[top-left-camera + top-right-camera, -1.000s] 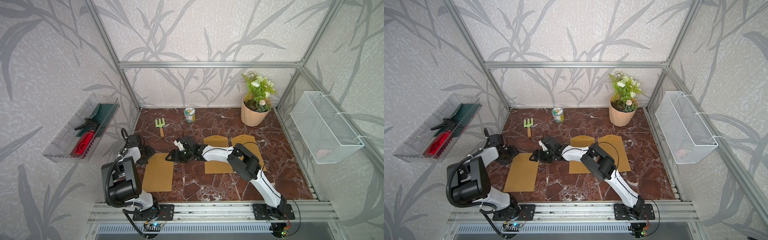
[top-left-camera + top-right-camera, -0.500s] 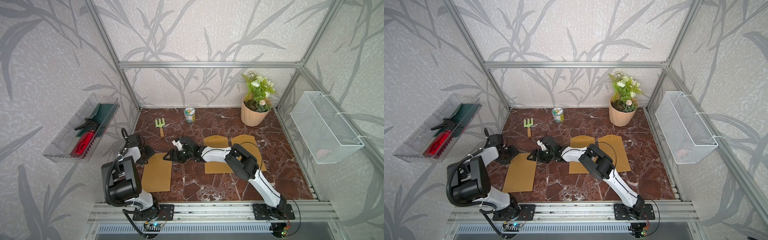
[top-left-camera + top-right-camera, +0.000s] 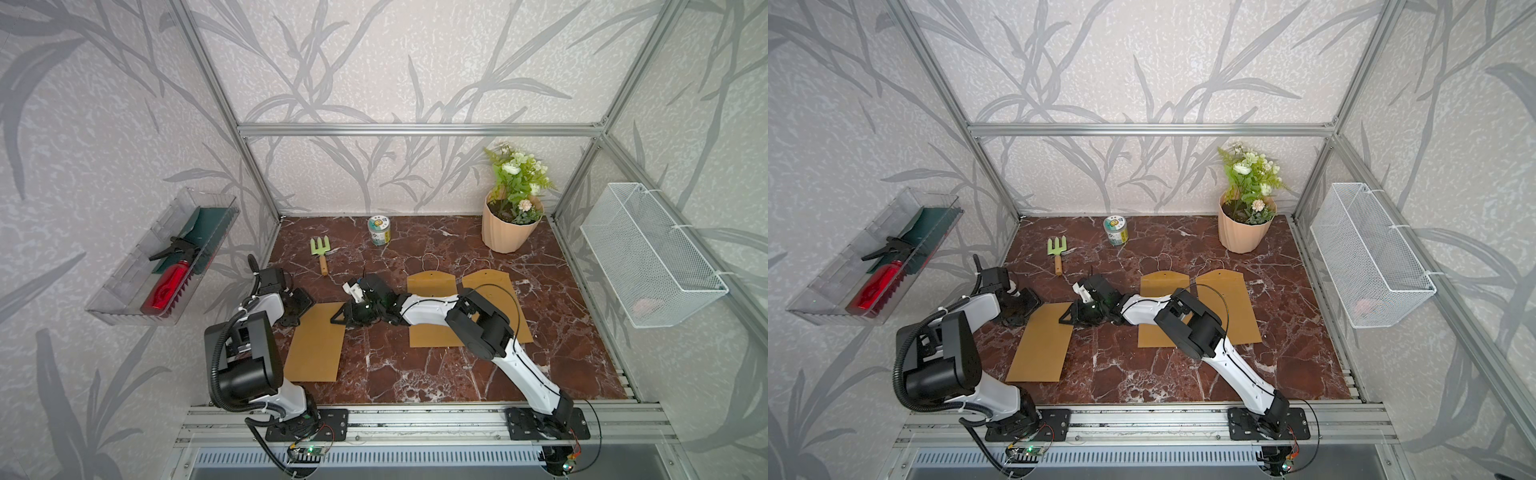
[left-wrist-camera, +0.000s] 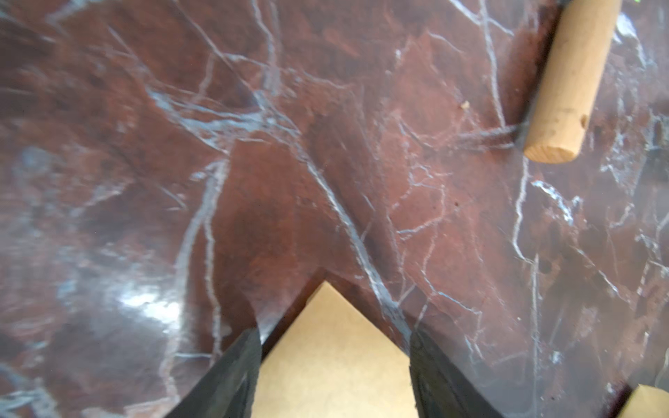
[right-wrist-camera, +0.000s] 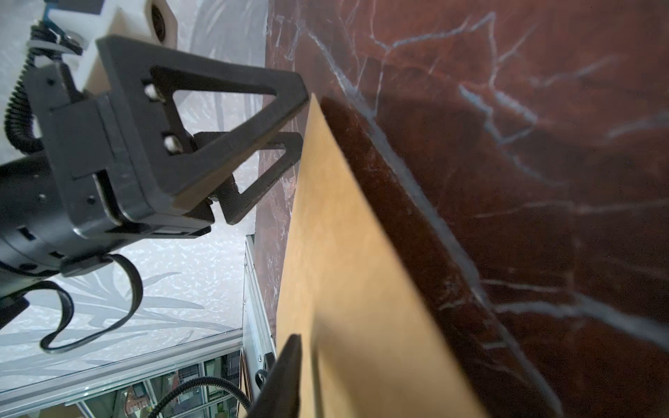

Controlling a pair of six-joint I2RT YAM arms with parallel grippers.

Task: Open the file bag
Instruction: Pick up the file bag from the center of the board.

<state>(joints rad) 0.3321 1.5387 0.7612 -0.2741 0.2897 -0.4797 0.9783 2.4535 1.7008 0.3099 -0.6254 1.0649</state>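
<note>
The tabletop [image 3: 415, 374] is dark red marble with white veins. It sits in a booth of pale wallpaper printed with grey leaves, braced by an aluminium frame [image 3: 415, 129]. One clear tray [image 3: 104, 307] hangs on the left wall with one red spray bottle [image 3: 168, 286] in it. One white wire basket [image 3: 648, 257] hangs on the right wall.

I count three brown file bags lying flat. The file bag [image 3: 316, 349] being worked on is left of centre, towards the near edge. The middle bag [image 3: 430, 284] and the right-hand bag [image 3: 494, 278] lie side by side right of centre, a narrow gap between their edges. Along the far side stand one green garden fork [image 3: 321, 253], one small tin [image 3: 378, 230] and one potted plant [image 3: 509, 232].

There are two arms, and both reach to the far edge of the file bag [image 3: 1042, 349].
- **Left gripper** [image 3: 297, 309]: it is at the far left corner. In its wrist view the left gripper [image 4: 335, 336] has its fingers spread, with the point of the file bag [image 4: 333, 362] between them, and the fork's wooden handle [image 4: 564, 83] lies beyond.
- **Right gripper** [image 3: 338, 318]: it is at the far right corner. Its wrist view shows only one finger [image 5: 289, 376], close against the file bag [image 5: 344, 253], so I cannot tell whether it has closed on the paper.
</note>
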